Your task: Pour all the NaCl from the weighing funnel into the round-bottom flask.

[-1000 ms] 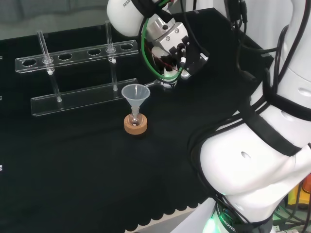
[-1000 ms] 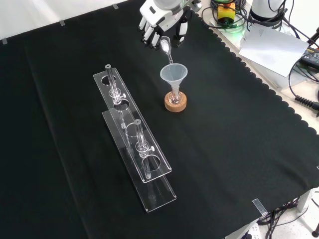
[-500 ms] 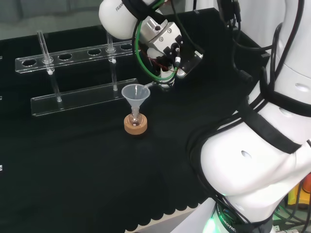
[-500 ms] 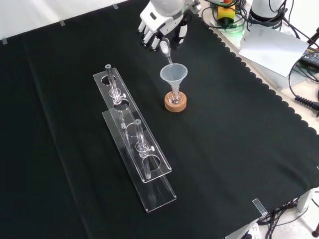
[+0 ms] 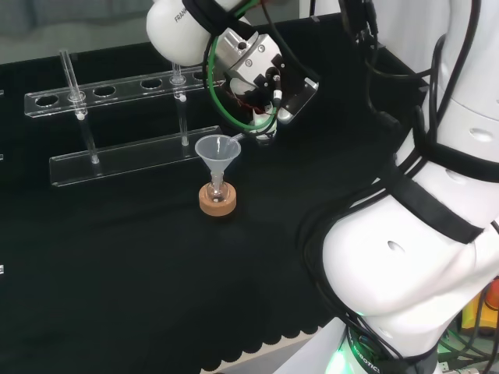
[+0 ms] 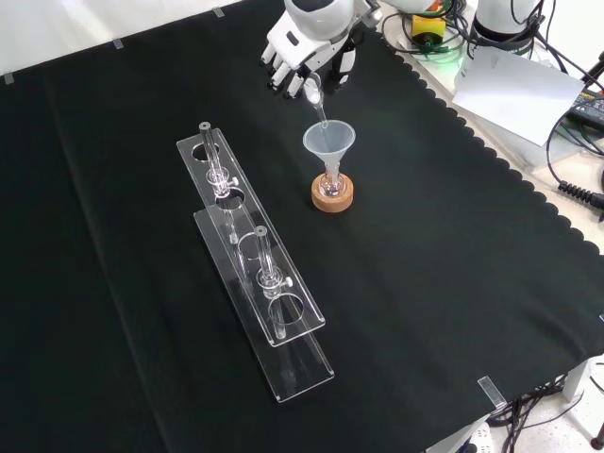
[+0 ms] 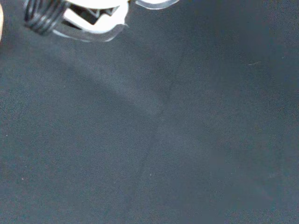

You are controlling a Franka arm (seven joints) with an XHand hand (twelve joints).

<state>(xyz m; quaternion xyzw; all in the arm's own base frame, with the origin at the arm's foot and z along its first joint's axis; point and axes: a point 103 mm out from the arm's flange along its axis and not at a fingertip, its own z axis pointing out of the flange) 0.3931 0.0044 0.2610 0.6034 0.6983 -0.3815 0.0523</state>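
Observation:
A small round-bottom flask (image 6: 331, 181) stands on a cork ring (image 6: 332, 197) with a clear plastic funnel (image 6: 328, 142) in its neck; the funnel (image 5: 217, 149) and cork ring (image 5: 217, 202) also appear in the head view. The hand (image 6: 304, 55) is above and behind the funnel in the front view, fingers curled round a small clear weighing funnel (image 6: 314, 94). The weighing funnel is tilted, its spout pointing down over the funnel's rim. In the head view the hand (image 5: 269, 78) is just right of the funnel, with the weighing funnel's spout (image 5: 240, 137) at the rim.
A clear acrylic tube rack (image 6: 253, 269) with two glass tubes stands left of the flask in the front view; in the head view the rack (image 5: 125, 117) is behind it. The cloth's scalloped edge (image 6: 491, 151) runs along the right, with papers and cables beyond.
The arm's wrist has swung leftward in the head view and the hand has turned further, tipping the weighing funnel more steeply over the funnel. The flask and rack have not moved.

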